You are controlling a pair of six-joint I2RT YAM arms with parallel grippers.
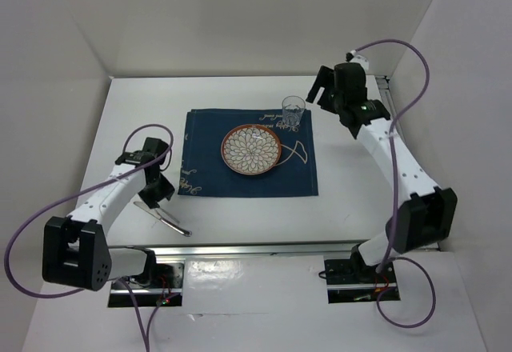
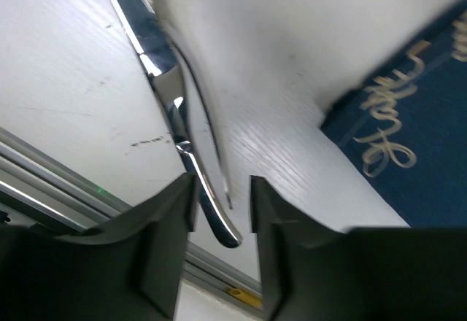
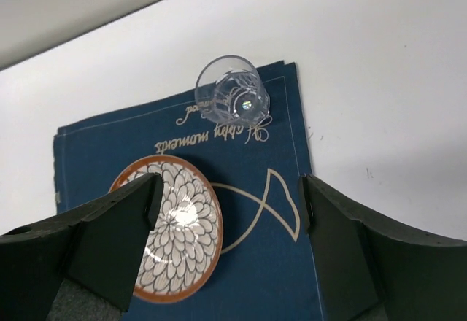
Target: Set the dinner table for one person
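The white dinner table (image 1: 360, 200) carries a navy placemat (image 1: 300, 178) with a flower-patterned plate (image 1: 251, 149) in its middle and a clear glass (image 1: 293, 110) at its far right corner. Silver cutlery (image 1: 165, 216) lies on the table left of the mat. My left gripper (image 1: 158, 194) is low over it. In the left wrist view the jaws (image 2: 222, 186) stand apart on either side of the shiny handle (image 2: 203, 197), which runs close to the left finger. My right gripper (image 1: 324, 92) is open and empty, raised to the right of the glass. The right wrist view shows the plate (image 3: 175, 241) and the glass (image 3: 232, 91).
The aluminium rail (image 1: 240, 249) runs along the table's near edge, just beyond the cutlery's handle end (image 2: 87, 204). White walls enclose the table at the left, back and right. The placemat corner (image 2: 398, 153) lies right of the left gripper.
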